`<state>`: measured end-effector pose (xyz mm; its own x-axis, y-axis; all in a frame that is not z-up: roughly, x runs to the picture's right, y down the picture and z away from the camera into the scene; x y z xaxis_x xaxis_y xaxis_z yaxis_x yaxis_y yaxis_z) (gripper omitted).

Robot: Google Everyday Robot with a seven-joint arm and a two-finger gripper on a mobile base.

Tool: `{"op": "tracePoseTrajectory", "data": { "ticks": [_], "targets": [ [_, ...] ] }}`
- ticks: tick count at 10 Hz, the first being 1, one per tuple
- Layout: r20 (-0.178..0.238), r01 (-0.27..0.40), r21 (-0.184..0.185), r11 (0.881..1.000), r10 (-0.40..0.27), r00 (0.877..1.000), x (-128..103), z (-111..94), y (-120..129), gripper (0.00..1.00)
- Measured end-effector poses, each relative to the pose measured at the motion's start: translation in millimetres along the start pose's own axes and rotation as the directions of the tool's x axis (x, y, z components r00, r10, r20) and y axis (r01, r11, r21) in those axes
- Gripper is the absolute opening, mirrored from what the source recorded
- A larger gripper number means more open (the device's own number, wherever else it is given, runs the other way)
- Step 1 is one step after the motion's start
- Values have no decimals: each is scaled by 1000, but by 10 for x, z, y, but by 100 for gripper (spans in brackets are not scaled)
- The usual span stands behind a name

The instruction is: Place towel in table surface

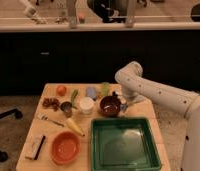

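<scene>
1. Scanning the counter (33,120) from its left edge, with the brown bowl (110,105) as the landmark: a dark-and-pale flat object (35,146) lies far to the bowl's front-left, near the counter's left front corner.
2. An orange bowl (66,147) sits front-left of the brown bowl, and a fork (49,120) lies well to the brown bowl's left.
3. A dark reddish cluster (50,103) and an orange fruit (61,89) sit far left of the brown bowl, toward the back.
4. A small metal cup (66,107), a yellow banana-like item (74,127) and a white cup (86,104) lie just left of the brown bowl.
5. A bluish object (91,92) and a pale green cup (105,88) stand behind the brown bowl.
6. A green tray (125,145) sits directly in front of the brown bowl.
7. The gripper (122,103) hangs just right of the brown bowl; whether its fingers are apart or together I cannot tell.
8. The towel (135,99) seems to be the pale patch just right of the brown bowl beside the gripper, though whether it lies flat on the counter or is held is unclear.
9. As cloth, it is likely light, soft and limp, not fragile; it will drape and may snag the bowl's rim. Pinching a bunched fold near its middle looks safest.
</scene>
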<state>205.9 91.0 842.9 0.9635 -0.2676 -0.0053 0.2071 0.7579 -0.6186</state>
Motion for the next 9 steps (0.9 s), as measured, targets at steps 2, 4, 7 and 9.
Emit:
{"op": "tracePoseTrajectory", "data": {
  "ticks": [2, 4, 7, 9],
  "targets": [
    [4, -18, -21, 1000, 18, 1000, 150, 128, 31, 0],
    [21, -21, -42, 999, 22, 1000, 131, 259, 3, 0],
    [28, -24, -58, 998, 26, 999, 166, 402, 0, 0],
    [34, -18, -59, 998, 21, 999, 158, 470, -49, 0]
  ]
}}
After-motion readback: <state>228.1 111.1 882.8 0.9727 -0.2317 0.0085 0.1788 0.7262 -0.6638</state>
